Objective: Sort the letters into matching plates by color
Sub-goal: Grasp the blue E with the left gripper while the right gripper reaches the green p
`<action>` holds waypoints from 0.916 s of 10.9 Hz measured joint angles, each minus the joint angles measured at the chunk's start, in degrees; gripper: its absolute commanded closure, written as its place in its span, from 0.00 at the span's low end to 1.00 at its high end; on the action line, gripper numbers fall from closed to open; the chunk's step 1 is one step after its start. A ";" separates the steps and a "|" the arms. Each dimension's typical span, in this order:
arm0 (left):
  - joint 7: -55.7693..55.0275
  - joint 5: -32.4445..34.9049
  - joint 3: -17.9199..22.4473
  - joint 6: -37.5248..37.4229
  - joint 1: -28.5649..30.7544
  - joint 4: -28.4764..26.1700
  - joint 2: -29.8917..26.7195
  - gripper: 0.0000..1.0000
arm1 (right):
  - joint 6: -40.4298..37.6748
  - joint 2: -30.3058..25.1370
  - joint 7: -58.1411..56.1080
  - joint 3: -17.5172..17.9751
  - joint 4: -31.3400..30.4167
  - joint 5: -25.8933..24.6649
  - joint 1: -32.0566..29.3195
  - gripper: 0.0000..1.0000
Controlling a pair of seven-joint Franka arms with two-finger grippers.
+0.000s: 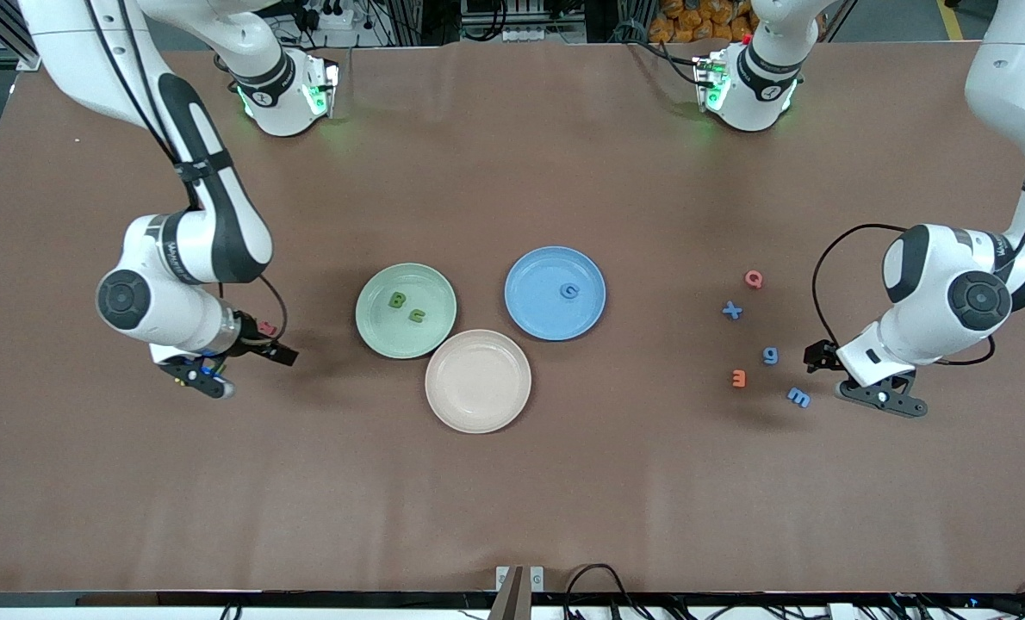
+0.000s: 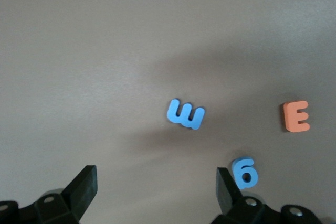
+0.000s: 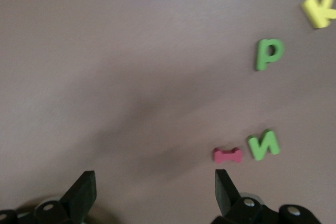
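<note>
The mint green plate (image 1: 381,334) holds two green letters, a B (image 1: 397,300) and a c (image 1: 416,316). The blue plate (image 1: 537,312) holds one blue letter (image 1: 570,291). Toward the left arm's end of the table lie a blue x (image 1: 732,310), a blue g (image 1: 771,355) (image 2: 245,172) and a blue m (image 1: 798,397) (image 2: 186,115). My left gripper (image 1: 881,398) (image 2: 156,192) is open and empty beside the blue m. My right gripper (image 1: 202,376) (image 3: 155,192) is open and empty, low over the table near a green p (image 3: 269,53) and a green N (image 3: 264,145), both hidden under the arm in the front view.
A beige-pink plate (image 1: 478,405) lies nearer the front camera, touching the mint green plate. A red Q (image 1: 754,278) and an orange letter (image 1: 739,378) (image 2: 296,116) lie among the blue letters. A red letter (image 3: 227,155) and a yellow K (image 3: 318,11) lie by the green ones.
</note>
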 measured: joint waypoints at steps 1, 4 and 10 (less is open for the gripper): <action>0.04 0.00 -0.12 0.01 -0.17 0.00 0.49 0.00 | 0.02 0.02 1.86 -0.94 0.00 0.00 -0.86 0.00; 3.50 0.09 -0.48 0.08 -1.10 0.00 1.69 0.00 | 0.99 0.61 2.94 -4.36 -0.03 -0.01 -3.79 0.00; 10.75 0.11 -0.38 2.45 -1.16 0.37 4.28 0.06 | 10.20 7.53 2.65 -4.60 2.05 -0.06 -7.72 0.00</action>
